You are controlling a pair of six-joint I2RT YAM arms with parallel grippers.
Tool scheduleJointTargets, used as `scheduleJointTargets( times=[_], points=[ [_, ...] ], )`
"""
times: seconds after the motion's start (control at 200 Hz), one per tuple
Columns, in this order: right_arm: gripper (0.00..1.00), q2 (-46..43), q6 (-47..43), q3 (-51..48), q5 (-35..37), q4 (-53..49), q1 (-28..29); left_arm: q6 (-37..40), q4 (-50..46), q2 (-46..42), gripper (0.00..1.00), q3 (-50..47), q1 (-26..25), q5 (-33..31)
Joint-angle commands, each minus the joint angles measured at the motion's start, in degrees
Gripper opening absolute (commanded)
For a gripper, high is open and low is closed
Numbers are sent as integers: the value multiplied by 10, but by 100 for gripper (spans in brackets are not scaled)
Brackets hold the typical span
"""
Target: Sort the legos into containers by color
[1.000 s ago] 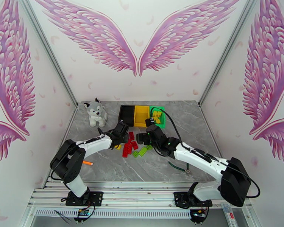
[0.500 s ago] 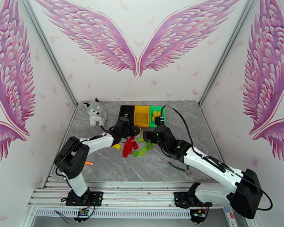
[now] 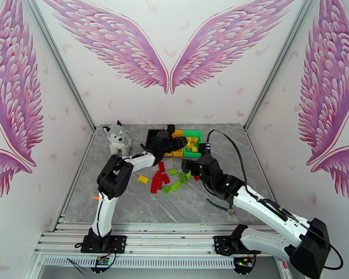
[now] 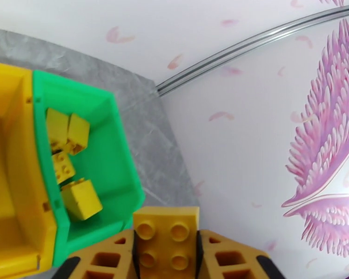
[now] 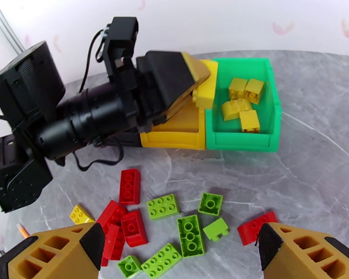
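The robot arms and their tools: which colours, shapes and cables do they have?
The left arm and the right arm have white links, black joints and black cables. Small green lights glow on the right arm. The left tool and right tool have mustard-yellow fingers with moulded hollows and black inner pads.

A plush husky (image 3: 117, 139) is parked upright at the far left corner of the gray marbled table (image 3: 142, 208), with big pink wings (image 3: 128, 47) painted on the white walls. A small orange stick (image 3: 96, 197) is left by the near-left edge, and a green cord (image 3: 218, 204) is laid toward the right.
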Motion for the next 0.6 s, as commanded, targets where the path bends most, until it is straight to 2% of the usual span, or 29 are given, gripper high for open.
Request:
scheduleJointTargets(
  times=[0.0, 0.025, 0.07, 0.24, 0.465, 0.595],
  points=[
    [94, -12, 7, -8, 9, -5, -5, -23, 2, 31, 55, 53, 4, 8],
    [94, -12, 8, -8, 9, -5, -6, -24, 3, 33, 60, 57, 5, 7],
    [94, -12, 8, -8, 8, -5, -6, -23, 4, 33, 64, 60, 5, 4],
    [94, -12, 9, -10, 2, -3, -8, -8, 22, -4, 69, 26, 3, -1],
    [93, -4, 4, -14, -21, 13, -8, 76, 10, -152, 73, -118, -11, -67],
    [91, 18, 0, -9, -56, 25, -6, 138, -45, -253, 73, -216, -21, -143]
  ],
)
